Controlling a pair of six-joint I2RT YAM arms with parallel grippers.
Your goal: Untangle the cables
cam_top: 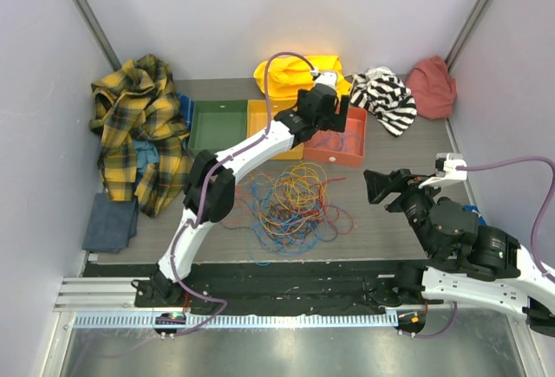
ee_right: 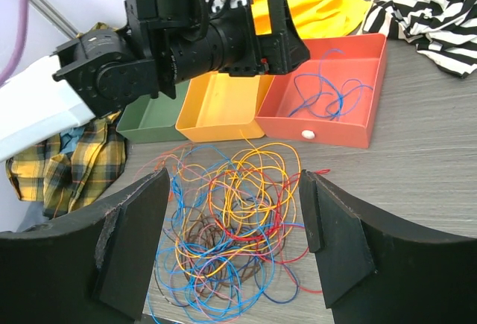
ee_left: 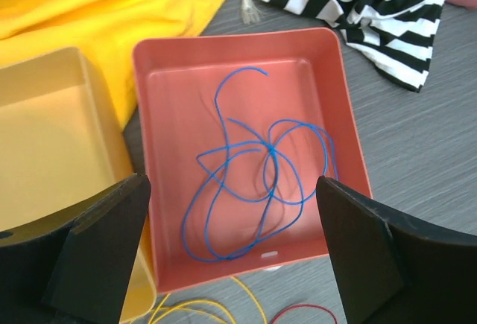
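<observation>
- Table: it carries everything. The red tray on it is the reference for every place below.
- Tangle of cables: orange, yellow, blue, red and dark loops lie heaped on the near side of the red tray, just short of its front wall. Most of the task looks undone. The next pick is best taken from a loop on the heap's outer edge, not from a strand buried in the middle.
- Yellow tray: it touches the red tray's left wall. A green tray sits beyond it, further from the red tray.
- Left gripper: it hangs right above the red tray, fingers spread wide with nothing between them. It should lift straight up off the tray before swinging toward the heap, so that no fingertip hooks the loose loops below.
- Right gripper: its jaws are wide and empty, on the near side of the red tray and off to its right, facing the heap. From there it could pin the heap while the other arm draws a strand out, which would likely keep the whole mass from dragging along.
- Blue cable: it lies coiled on the red tray's floor, inside the walls and touching neither finger. It looks springy, so leave it undisturbed.
- Red strand: it lies just outside the red tray's front wall, at the heap's edge, and is a fair candidate for the next pull.
</observation>
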